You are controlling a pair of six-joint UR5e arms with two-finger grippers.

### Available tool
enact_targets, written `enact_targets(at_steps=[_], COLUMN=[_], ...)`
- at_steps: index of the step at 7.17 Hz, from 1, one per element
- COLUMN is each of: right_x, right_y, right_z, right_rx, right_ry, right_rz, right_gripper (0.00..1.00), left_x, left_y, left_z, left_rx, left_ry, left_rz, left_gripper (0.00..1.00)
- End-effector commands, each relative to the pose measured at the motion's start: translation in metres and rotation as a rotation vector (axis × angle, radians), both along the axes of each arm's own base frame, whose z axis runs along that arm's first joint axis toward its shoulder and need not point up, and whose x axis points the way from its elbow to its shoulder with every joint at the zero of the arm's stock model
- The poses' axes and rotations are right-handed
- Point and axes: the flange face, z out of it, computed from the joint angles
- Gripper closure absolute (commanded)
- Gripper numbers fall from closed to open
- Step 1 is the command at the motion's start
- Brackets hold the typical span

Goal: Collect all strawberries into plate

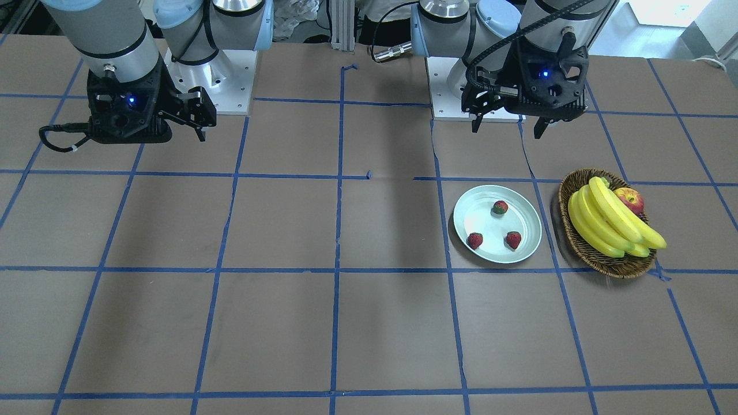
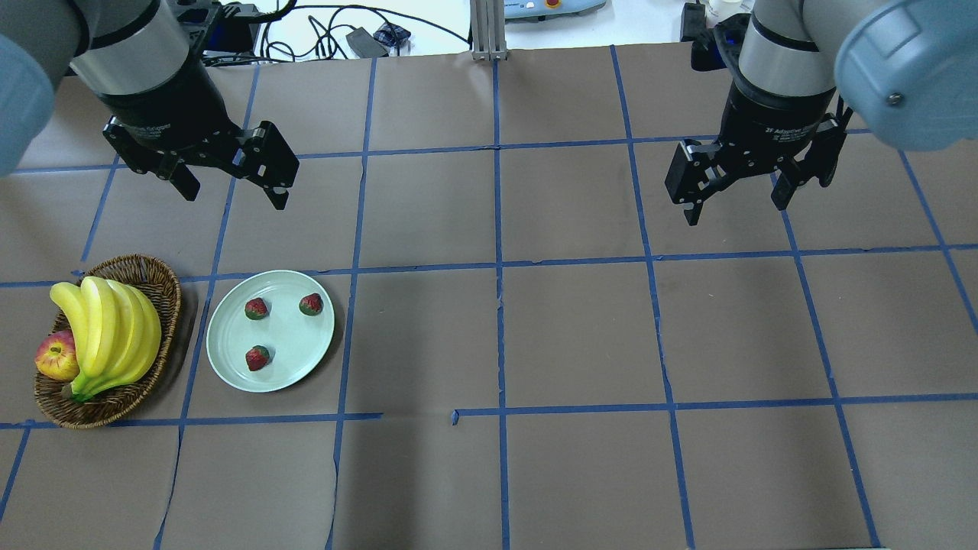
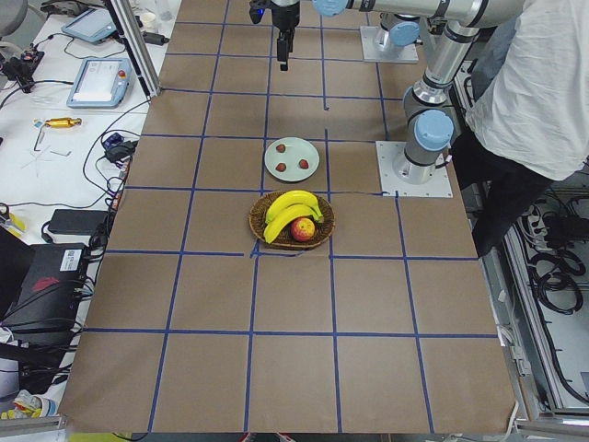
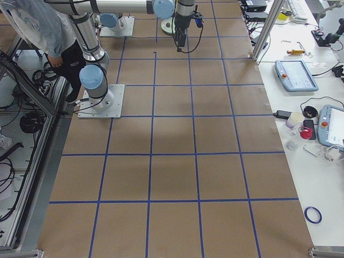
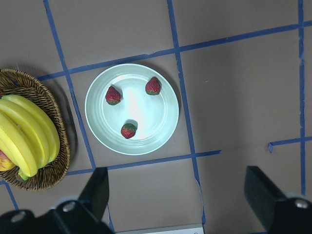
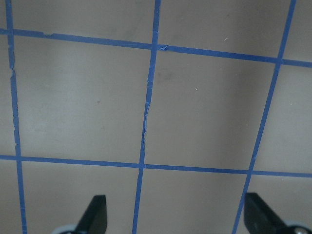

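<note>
All three strawberries [image 2: 257, 308] lie inside the plate [image 2: 229, 367], a pale round dish on the left part of the table [image 2: 573, 328]. Two of them sit side by side toward the plate's far edge, and the third rests alone nearer the robot. They are set apart from one another, and none touches the rim.

Just left of the plate, with a narrow strip of brown table between them, stands a wicker basket [image 2: 166, 284]. It holds a bunch of bananas [image 2: 114, 328] and an apple [image 2: 55, 357] (the apple is tucked against the basket's left wall, half under the bananas).

The left gripper [image 2: 235, 200] hangs in the air on the left side of the table, clear of the plate. Its fingers are spread wide with nothing between them. The right gripper [image 2: 736, 212] hovers well away over the right side, above bare table crossed by blue tape lines [image 2: 497, 229]. It is likewise released and empty.

A person in a light top [image 3: 529, 83] stands by the robot's bases in the left side view.
</note>
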Motion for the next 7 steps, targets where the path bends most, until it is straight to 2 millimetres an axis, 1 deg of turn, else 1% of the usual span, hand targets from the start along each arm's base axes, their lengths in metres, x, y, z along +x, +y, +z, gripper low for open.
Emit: enact_targets(at_steps=[1,2,3,4,7], right_x=[0.001,0.0,0.003,0.003,0.005], right_y=[0.003,0.001,0.002,0.0,-0.001], right_z=[0.001,0.001,0.003,0.011,0.015], right_rx=[0.004,0.001,-0.009,-0.026,-0.048], right_ry=[-0.001,-0.004,-0.012,-0.011,-0.026], right_rz=[0.005,0.003,-0.005,-0.016,-0.041], right_gripper=[0.0,0.0,0.0,0.0,0.0], left_x=[-0.019,-0.024,-0.026,-0.026,-0.026], left_y=[-0.009,-0.009,-0.004,0.005,0.006], left_z=[-0.036,-0.05,-0.053,-0.052,-0.059], left_rx=[-0.03,-0.064,-0.045,0.008,0.039], left_ry=[0.082,0.075,0.072,0.066,0.065], left_rz=[0.083,0.068,0.064,0.065,0.063], left_gripper=[0.0,0.0,0.0,0.0,0.0])
